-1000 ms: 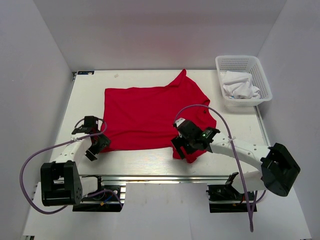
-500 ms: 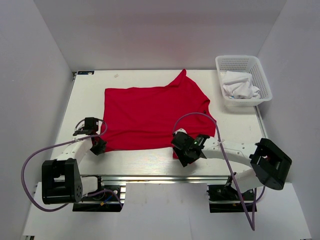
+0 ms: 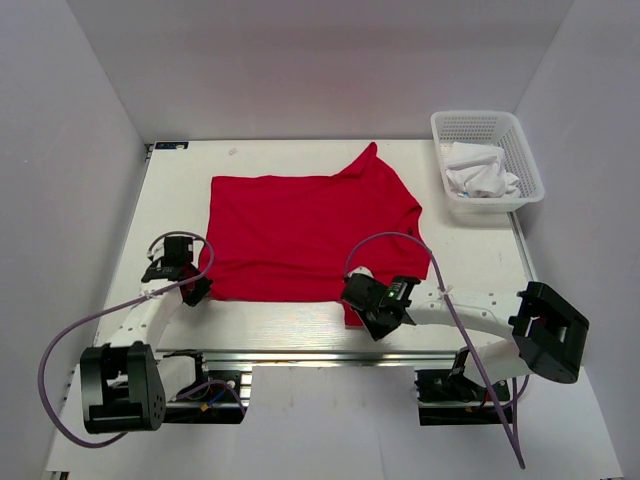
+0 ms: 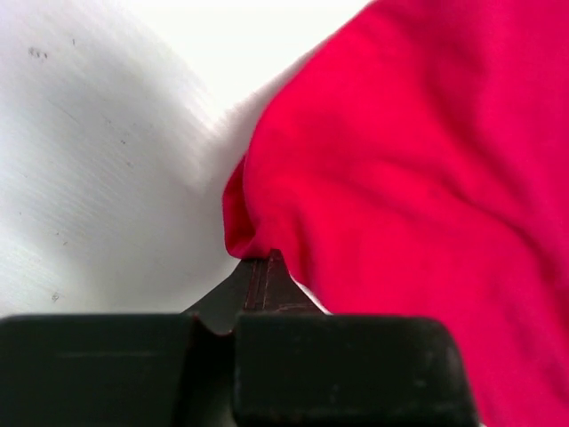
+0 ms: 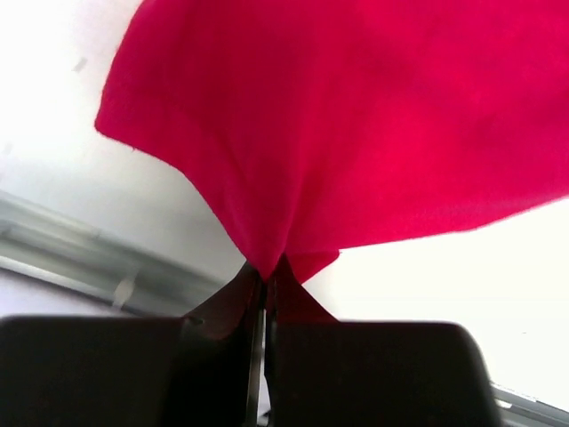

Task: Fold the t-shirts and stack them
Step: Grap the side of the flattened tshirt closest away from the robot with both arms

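A plain bright red short-sleeved t-shirt of thin fabric (image 3: 300, 235) lies spread on the white table (image 3: 480, 265), its body across the middle and one sleeve reaching toward the far edge. The left gripper (image 3: 197, 290) is at the shirt's near left corner. In the left wrist view its black fingers (image 4: 267, 276) are pressed together, pinching a small fold of the red hem. The right gripper (image 3: 358, 298) sits at the near right corner, pinching a bunched tuck of red cloth. At the far right stands a white plastic lattice basket (image 3: 525, 150) holding crumpled white cloth (image 3: 480, 170). A small dark label (image 3: 170, 146) sits at the table's far left corner; its writing is too small to read.
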